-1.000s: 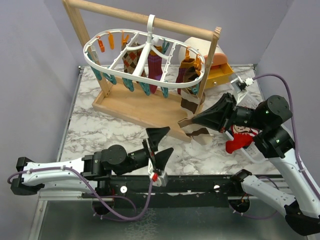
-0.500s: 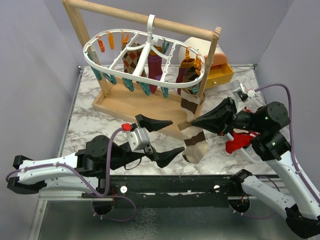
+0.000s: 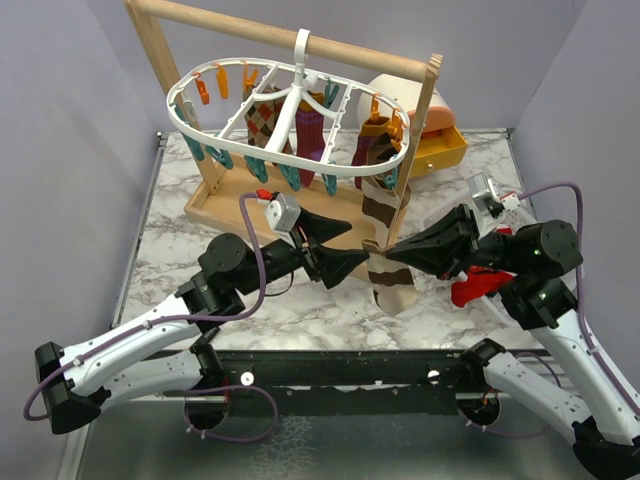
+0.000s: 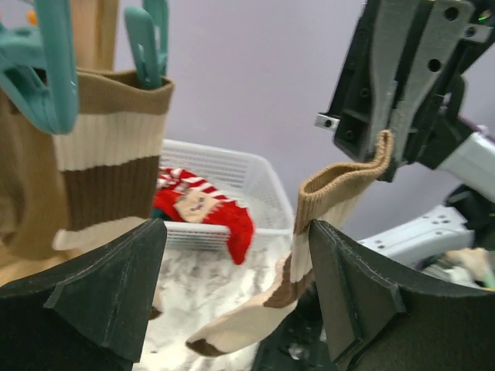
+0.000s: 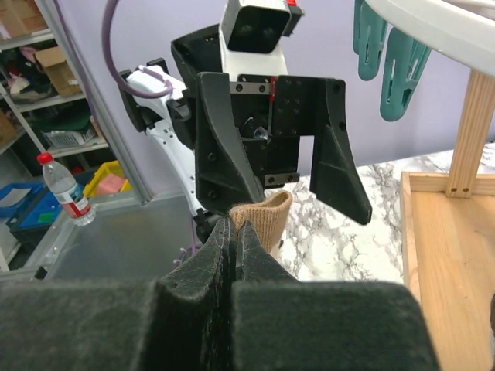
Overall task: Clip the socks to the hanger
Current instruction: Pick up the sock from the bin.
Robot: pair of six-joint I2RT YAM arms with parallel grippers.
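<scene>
A tan sock with brown bands hangs by its cuff from my right gripper, which is shut on it. My left gripper faces it from the left, open. One finger stands right beside the sock's leg; the other is well clear. Behind, the white oval hanger carries an argyle sock, a maroon sock and a matching tan-brown sock on a teal clip. A red-and-white sock lies at the right.
The hanger hangs from a wooden rack at the back. A white slatted basket holds the red sock near the right arm. Spare teal clips dangle above the grippers. A yellow box stands at the back right.
My left arm has swung up from the near table edge and to the right, bringing its open jaws up to the held sock; they have narrowed a little. The right gripper kept its grip.
</scene>
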